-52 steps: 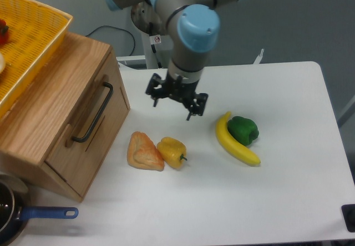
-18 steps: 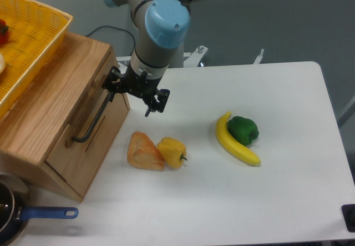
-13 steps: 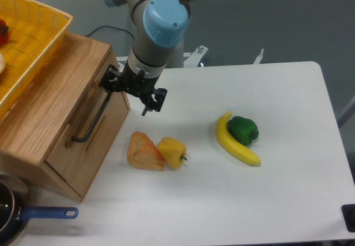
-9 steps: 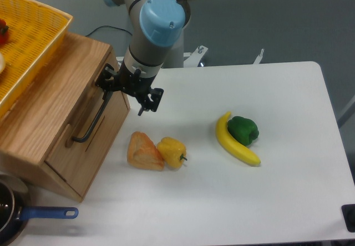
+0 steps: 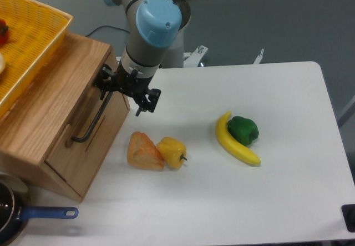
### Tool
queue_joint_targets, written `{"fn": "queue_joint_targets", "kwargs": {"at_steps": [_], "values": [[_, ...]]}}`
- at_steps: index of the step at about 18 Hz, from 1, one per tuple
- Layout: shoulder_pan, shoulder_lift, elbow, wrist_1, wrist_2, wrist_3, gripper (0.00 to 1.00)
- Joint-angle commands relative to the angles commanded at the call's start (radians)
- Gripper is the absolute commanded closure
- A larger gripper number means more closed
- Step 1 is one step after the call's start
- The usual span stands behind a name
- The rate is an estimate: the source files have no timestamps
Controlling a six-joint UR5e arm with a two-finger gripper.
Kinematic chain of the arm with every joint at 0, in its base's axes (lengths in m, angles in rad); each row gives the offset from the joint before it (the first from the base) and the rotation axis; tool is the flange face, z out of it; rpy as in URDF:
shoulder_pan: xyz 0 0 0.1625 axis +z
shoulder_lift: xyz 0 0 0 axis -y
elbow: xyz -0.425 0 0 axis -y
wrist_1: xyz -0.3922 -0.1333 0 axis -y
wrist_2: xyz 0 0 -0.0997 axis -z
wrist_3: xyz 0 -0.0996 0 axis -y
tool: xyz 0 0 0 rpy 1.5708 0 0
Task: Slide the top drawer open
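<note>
Oak grain runs across the top drawer (image 5: 97,137), a wide light wooden front set in a slanted cabinet (image 5: 50,107) at the table's nine o'clock side. A long black metal bar handle (image 5: 93,119) crosses the drawer face, thin and round, bent at both ends where it meets the wood. The drawer front sits flush with the cabinet, so it is shut.

The gripper (image 5: 123,94) is black and angular, hanging under a grey wrist with a pale blue cap. Its two fingers are spread apart: one lies against the upper end of the handle at the cabinet's corner, the other points down over the table just beside the drawer. Nothing is clamped between them; whether the near finger actually touches the bar cannot be told.

A woven yellow plastic basket (image 5: 30,40) rests on the cabinet top at ten o'clock. On the smooth white table (image 5: 288,162), at six o'clock from the gripper, a tan wedge of bread (image 5: 143,151) touches a glossy yellow bell pepper (image 5: 172,151). At three o'clock, well apart, a curved banana (image 5: 236,143) hugs a green bell pepper (image 5: 244,129). A dark pan with a blue handle (image 5: 47,213) shows at the seven o'clock corner. Bare tabletop lies between the drawer front and the bread, and a wider stretch towards the right edge.
</note>
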Motion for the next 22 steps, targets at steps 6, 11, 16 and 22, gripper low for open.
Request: {"fn": "queue_joint_targets", "kwargs": {"at_steps": [6, 11, 16, 22], "values": [[-0.002, -0.003, -0.006, 0.002, 0.002, 0.0, 0.0], [-0.003, -0.003, -0.012, 0.002, 0.002, 0.0, 0.0], [-0.005, -0.005, -0.012, 0.002, 0.002, 0.0, 0.0], [-0.018, -0.006, -0.012, 0.003, 0.002, -0.002, 0.0]]}}
